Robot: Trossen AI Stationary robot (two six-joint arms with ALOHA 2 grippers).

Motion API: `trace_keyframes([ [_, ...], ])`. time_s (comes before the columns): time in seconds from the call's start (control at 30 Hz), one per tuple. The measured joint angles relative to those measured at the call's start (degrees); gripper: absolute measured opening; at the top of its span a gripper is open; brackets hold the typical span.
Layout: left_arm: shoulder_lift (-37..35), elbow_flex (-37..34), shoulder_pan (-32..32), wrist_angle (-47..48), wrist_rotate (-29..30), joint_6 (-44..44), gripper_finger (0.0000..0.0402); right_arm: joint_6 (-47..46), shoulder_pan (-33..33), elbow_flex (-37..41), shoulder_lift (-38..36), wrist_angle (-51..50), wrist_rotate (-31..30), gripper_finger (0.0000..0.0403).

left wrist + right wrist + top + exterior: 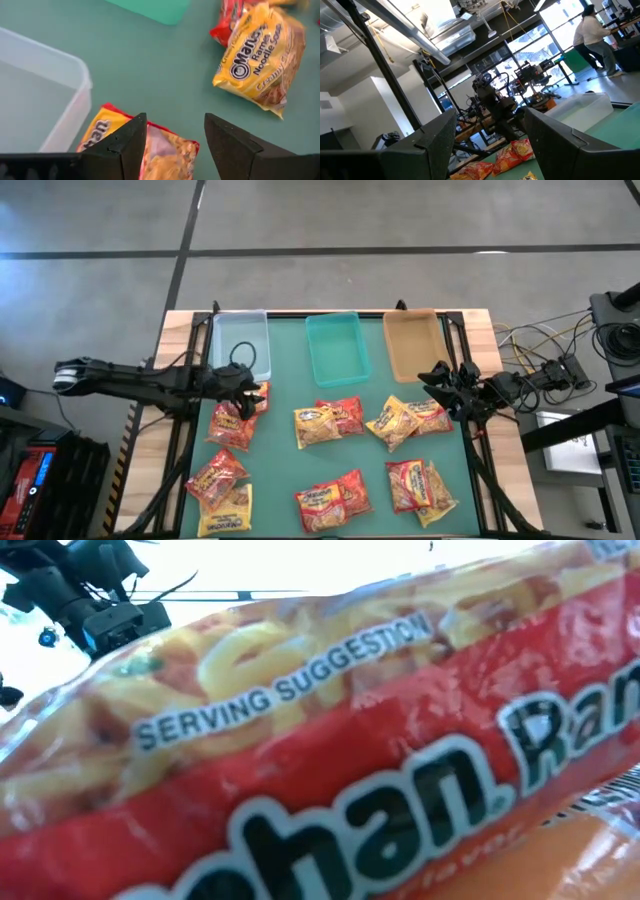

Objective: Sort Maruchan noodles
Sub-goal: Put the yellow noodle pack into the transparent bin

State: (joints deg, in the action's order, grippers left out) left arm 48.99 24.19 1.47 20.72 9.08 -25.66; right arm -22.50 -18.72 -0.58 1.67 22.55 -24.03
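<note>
**Q:** Teal mat (285, 470), packets scattered: why is my left gripper (248, 393) there?

**A:** Its fingers are spread and empty over an orange-red packet (150, 150) lying just beside the clear tray (243, 340), probably its bin. My right gripper (440, 383) waits parted near the tan tray (412, 345).

- left gripper (175, 145) hangs low over the table's left side, fingers parted
- right gripper (437, 380) held at the right edge, fingers parted
</note>
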Motion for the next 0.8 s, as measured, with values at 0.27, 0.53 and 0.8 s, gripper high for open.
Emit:
trace_keyframes([
  [0.27,12.36,1.85,-3.51,-10.33,-0.8,2.61,0.0235,0.0,0.01,0.0,-0.02,-0.02,0.0,0.0224],
  [0.53,22.3,4.27,-7.78,-18.37,0.52,1.61,0.0278,0.0,0.0,0.0,-0.02,-0.01,0.0,0.0224],
  [0.8,30.9,2.62,-12.84,-34.3,7.9,-1.11,0.0279,0.0,0.02,0.0,-0.01,0.0,0.0,0.0224],
])
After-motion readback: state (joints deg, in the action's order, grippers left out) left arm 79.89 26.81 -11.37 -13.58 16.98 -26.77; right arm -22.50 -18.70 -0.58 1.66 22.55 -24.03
